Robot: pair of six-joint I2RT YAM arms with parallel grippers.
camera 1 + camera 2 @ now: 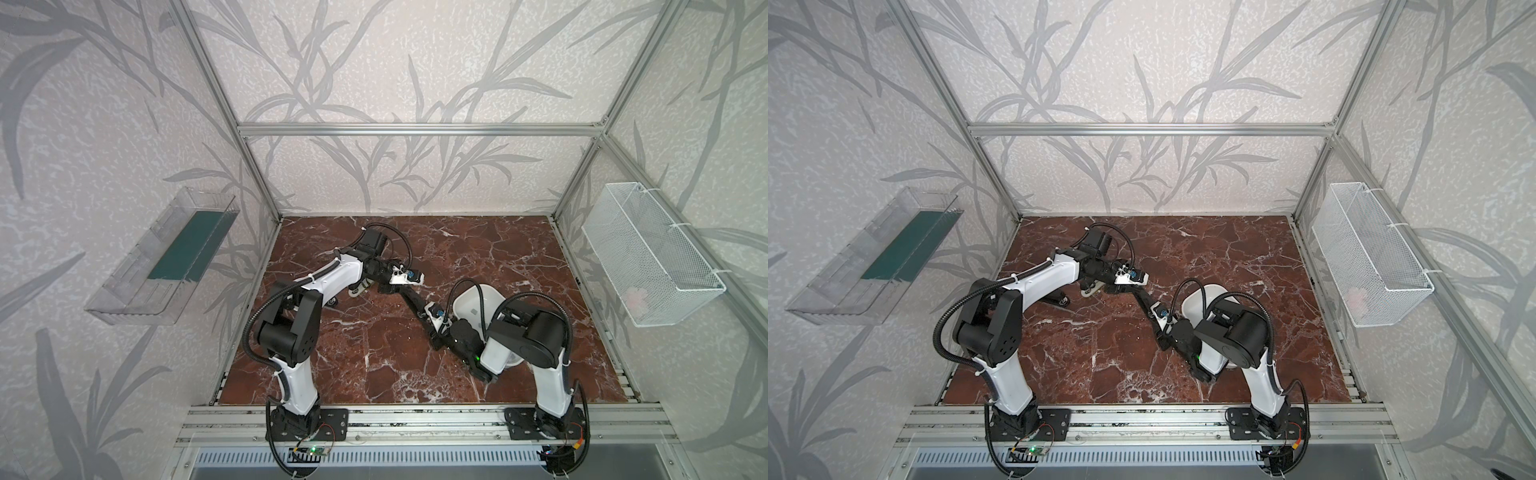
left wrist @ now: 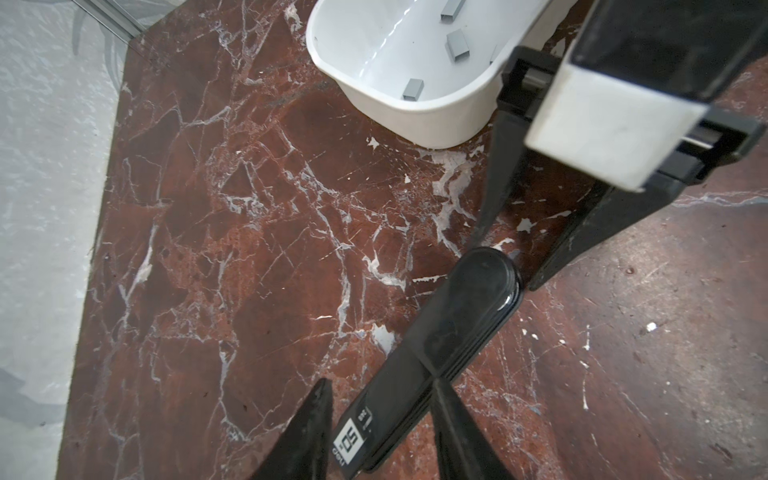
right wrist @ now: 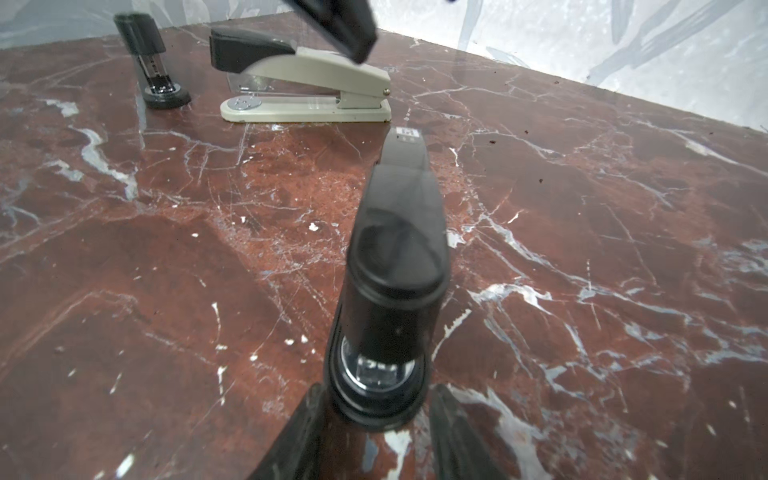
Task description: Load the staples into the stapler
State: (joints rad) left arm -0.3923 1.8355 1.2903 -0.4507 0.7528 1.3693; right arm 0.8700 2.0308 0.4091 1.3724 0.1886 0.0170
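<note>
A long black stapler (image 1: 407, 298) lies on the marble table between my two grippers. In the left wrist view my left gripper (image 2: 382, 386) is closing over its labelled rear end (image 2: 353, 444). My right gripper (image 3: 376, 392) is part open around the round front end of the stapler (image 3: 395, 257), one finger on each side. The staples (image 2: 457, 43) are small grey strips lying loose in a white tub (image 2: 415, 112) beyond the stapler's front end. The tub (image 1: 478, 301) sits partly under my right arm in both top views.
A beige stapler (image 3: 307, 83) and a small black stapler standing upright (image 3: 149, 62) are on the table behind my left gripper. A clear tray (image 1: 162, 257) hangs on the left wall and a white wire basket (image 1: 652, 253) on the right wall.
</note>
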